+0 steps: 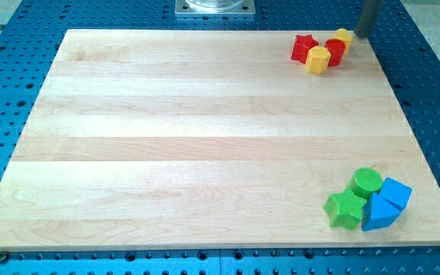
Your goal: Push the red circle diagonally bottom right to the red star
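The red circle [336,50] sits near the board's top right corner, in a tight cluster. The red star [303,47] lies to its left. A yellow hexagon [318,59] sits between them, slightly lower, touching both. A small yellow block [343,35], shape unclear, rests against the red circle's upper right. My tip [360,35] is just right of that yellow block, up and to the right of the red circle, and seems to touch or nearly touch the yellow block.
A second cluster sits at the board's bottom right: a green circle [367,181], a green star [345,208], a blue cube [395,193] and a blue triangle [378,215]. The wooden board [205,137] lies on a blue perforated table [434,92].
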{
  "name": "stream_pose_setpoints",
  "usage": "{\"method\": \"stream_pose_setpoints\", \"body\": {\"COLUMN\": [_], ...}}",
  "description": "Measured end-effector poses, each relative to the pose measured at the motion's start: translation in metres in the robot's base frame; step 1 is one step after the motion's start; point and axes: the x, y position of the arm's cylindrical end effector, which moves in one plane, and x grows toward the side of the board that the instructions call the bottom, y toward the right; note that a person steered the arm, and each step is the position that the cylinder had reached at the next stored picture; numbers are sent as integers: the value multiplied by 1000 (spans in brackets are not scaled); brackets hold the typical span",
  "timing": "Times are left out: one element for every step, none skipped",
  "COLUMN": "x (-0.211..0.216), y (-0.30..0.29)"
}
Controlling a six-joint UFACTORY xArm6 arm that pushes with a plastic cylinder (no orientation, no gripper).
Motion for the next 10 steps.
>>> {"method": "stream_pose_setpoints", "body": {"x": [-2,-1,12,28,50,72,71,53,89,126], "y": [0,0,-6,-25,-50,-90,-98,-47,-54,-95]}}
